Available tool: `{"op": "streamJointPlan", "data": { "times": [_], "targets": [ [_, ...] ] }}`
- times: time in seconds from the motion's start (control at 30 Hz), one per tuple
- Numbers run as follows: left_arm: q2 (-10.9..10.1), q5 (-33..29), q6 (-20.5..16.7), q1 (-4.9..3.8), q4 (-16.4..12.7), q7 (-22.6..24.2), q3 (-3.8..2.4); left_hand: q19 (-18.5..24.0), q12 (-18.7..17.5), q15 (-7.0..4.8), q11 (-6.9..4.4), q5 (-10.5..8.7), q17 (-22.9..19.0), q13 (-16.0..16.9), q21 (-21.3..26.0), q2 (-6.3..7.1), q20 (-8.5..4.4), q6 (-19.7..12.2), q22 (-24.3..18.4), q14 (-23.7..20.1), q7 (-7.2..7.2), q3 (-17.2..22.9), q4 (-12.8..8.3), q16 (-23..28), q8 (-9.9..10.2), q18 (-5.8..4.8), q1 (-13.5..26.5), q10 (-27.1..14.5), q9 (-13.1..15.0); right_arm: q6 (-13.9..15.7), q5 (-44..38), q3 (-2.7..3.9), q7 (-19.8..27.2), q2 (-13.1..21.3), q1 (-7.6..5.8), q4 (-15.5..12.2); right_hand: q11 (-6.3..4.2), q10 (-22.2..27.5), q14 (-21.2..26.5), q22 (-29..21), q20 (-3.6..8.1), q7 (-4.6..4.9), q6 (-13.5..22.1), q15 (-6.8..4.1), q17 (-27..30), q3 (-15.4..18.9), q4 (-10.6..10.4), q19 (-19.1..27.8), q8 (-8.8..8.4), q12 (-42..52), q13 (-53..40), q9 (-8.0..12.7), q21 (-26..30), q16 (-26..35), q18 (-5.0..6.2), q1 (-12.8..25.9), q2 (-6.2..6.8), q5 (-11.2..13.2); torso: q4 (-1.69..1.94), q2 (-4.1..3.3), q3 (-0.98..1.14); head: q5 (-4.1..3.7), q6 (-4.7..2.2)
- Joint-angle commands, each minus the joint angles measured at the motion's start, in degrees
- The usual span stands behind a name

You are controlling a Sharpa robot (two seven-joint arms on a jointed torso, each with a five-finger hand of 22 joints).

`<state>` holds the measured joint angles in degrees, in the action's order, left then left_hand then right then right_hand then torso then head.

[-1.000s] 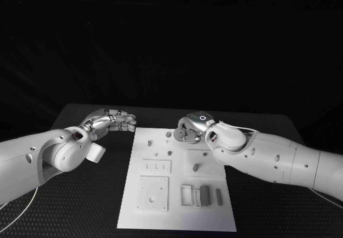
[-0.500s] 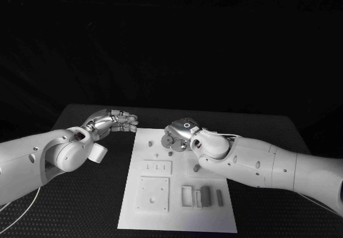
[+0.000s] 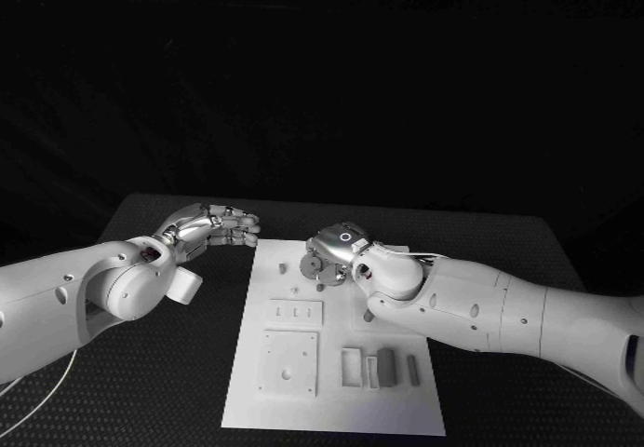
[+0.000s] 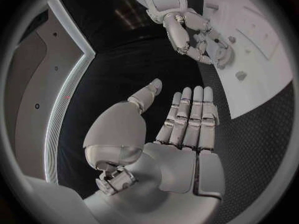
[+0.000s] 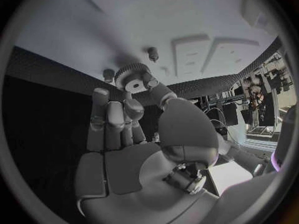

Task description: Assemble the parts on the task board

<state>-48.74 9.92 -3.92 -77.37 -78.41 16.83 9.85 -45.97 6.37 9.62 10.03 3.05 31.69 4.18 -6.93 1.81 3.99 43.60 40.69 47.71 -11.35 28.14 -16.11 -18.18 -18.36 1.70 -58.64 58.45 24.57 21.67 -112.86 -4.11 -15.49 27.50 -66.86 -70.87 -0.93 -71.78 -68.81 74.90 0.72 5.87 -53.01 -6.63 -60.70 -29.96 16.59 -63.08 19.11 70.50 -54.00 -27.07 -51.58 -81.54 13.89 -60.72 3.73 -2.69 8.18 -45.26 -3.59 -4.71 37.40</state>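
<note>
Two hands are up at the far end of your white board [image 3: 336, 372]: the right hand [image 3: 333, 253] hangs over its far edge, pinching a small gear [image 5: 132, 76] between thumb and fingertips, just above the pegs [image 5: 152, 54] standing there. Your left hand [image 3: 215, 226] holds nothing, fingers straight and together, over the black counter [image 3: 161, 372] just beside the board's far left corner.

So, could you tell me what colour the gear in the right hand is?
Grey, clearest in the right wrist view: the gear held by the right hand.
</note>
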Motion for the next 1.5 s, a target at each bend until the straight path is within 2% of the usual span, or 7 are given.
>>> {"op": "streamJointPlan", "data": {
  "times": [0.03, 0.17, 0.8, 1.1, 1.23, 1.3, 1.5],
  "targets": [
    [0.1, 0.1, 0.3, -0.05, -0.1, 0.3, -0.06, 0.1, -0.2, 0.28, 0.34, 0.08, 0.0, -0.1, 0.3, 0.1, 0.12, -0.2, 0.1, 0.1, -0.97, -0.4, 0.0, 0.3, 0.2, 0.61, 0.6, 0.1, -0.1, 0.4, -1.7, -0.03, -0.3, -0.2, 0.01, 0.2, -0.09, -0.4, -0.2, 0.9, -0.05, -0.5, -4.4, -0.09, 0.0, -0.4, 0.0, -0.3, -0.28, -0.2, 0.1, -1.9, -0.2, -0.2, 1.11, -0.7, -0.03, -0.4, 0.11, 0.02, -0.04, -0.01, -0.01],
    [0.1, 0.1, 0.2, -0.05, -0.1, 0.3, -0.06, 0.1, -0.2, 0.28, 0.34, 0.08, 0.0, -0.1, 0.3, 0.1, 0.11, -0.2, 0.1, 0.1, -0.97, -0.5, 0.0, 0.3, 0.2, 0.62, 0.6, 0.1, -0.1, 0.6, -1.9, -0.03, -0.8, -0.7, 0.01, 0.7, -0.06, -0.5, -0.3, 0.9, -0.03, -0.47, -4.3, -0.07, 0.0, -0.4, 0.0, -0.3, -0.35, -0.2, 0.1, -1.9, -0.2, -0.2, 1.11, -0.8, 0.04, -0.3, -0.09, -0.05, 0.1, 0.03, 0.06],
    [0.4, 0.1, 0.5, -0.05, 0.1, 0.1, -0.07, 0.1, -0.2, 0.28, 0.35, 0.08, 0.0, -0.1, 0.3, 0.08, 0.12, -0.2, 0.1, 0.1, -0.97, -0.5, 0.0, 0.3, 0.2, 0.63, 0.6, 0.1, -0.1, 0.3, -0.8, -0.04, -0.6, -2.1, 0.3, 3.8, 0.05, -0.7, -0.2, 0.9, 0.04, -0.36, -4.2, 0.02, 0.3, -0.4, 0.1, -0.4, -0.56, -0.4, 0.2, -2.0, -0.2, -0.1, 1.11, -1.1, 0.26, -0.3, -0.08, -0.06, 0.1, 0.08, 0.19],
    [0.5, 0.1, 0.5, -0.05, 0.2, 0.1, -0.07, 0.1, -0.2, 0.28, 0.35, 0.08, 0.0, -0.1, 0.3, 0.08, 0.12, -0.2, 0.1, 0.1, -0.97, -0.5, 0.0, 0.3, 0.2, 0.63, 0.6, 0.1, -0.1, -0.4, 0.5, -0.03, 0.2, -2.2, 0.52, 3.8, 0.23, -0.7, 0.0, 0.8, 0.01, -0.17, -3.8, 0.15, 0.7, -0.3, 0.0, -0.3, -0.96, -0.5, 0.3, -1.9, -0.1, 0.1, 1.11, -1.1, 0.55, -0.3, -0.19, -0.08, 0.1, 0.28, 0.27],
    [0.5, 0.1, 0.5, -0.05, 0.2, 0.0, -0.07, 0.1, -0.2, 0.28, 0.35, 0.08, 0.0, -0.1, 0.3, 0.08, 0.12, -0.2, 0.1, 0.1, -0.97, -0.5, 0.0, 0.3, 0.2, 0.63, 0.6, 0.1, -0.1, 0.2, 1.2, -0.03, 0.3, -2.2, 0.52, 4.0, 0.75, -0.8, 0.3, 0.8, -0.05, 0.36, -2.4, 0.56, 1.1, -0.2, -0.1, -0.3, -1.99, -0.7, 0.4, -1.5, 0.0, 0.3, 1.11, -0.9, 1.12, -0.3, -0.14, -0.04, 0.08, 0.25, 0.3],
    [0.4, 0.1, 0.5, -0.05, 0.2, 0.0, -0.07, 0.1, -0.2, 0.28, 0.35, 0.08, 0.0, -0.1, 0.3, 0.08, 0.12, -0.2, 0.1, 0.1, -0.97, -0.5, 0.0, 0.3, 0.2, 0.63, 0.6, 0.1, -0.1, 0.4, 1.5, -0.03, 0.2, -2.2, 0.52, 4.0, 1.38, -0.7, 0.6, 0.7, -0.11, 1.05, -0.3, 1.07, 1.5, -0.2, -0.2, -0.3, -3.34, -1.0, 0.6, -0.8, 0.1, 0.4, 1.11, -0.7, 1.93, -0.3, -0.16, -0.05, 0.08, 0.24, 0.33],
    [0.4, 0.1, 0.6, -0.05, 0.2, -0.1, -0.07, 0.1, -0.2, 0.28, 0.35, 0.08, 0.0, -0.1, 0.3, 0.08, 0.12, -0.2, 0.1, 0.1, -0.97, -0.5, 0.0, 0.3, 0.2, 0.63, 0.6, 0.1, -0.1, 0.5, 2.4, -0.03, 0.2, -2.1, 0.51, 4.0, 2.13, -0.6, 1.2, 0.5, -0.26, 1.84, 1.6, 1.81, 2.4, -0.8, -0.9, -0.5, -4.65, -1.3, 0.8, 0.0, 0.4, 0.8, 1.11, 0.1, 3.58, -0.4, -0.21, -0.06, 0.08, 0.27, 0.29]
  ]
}}
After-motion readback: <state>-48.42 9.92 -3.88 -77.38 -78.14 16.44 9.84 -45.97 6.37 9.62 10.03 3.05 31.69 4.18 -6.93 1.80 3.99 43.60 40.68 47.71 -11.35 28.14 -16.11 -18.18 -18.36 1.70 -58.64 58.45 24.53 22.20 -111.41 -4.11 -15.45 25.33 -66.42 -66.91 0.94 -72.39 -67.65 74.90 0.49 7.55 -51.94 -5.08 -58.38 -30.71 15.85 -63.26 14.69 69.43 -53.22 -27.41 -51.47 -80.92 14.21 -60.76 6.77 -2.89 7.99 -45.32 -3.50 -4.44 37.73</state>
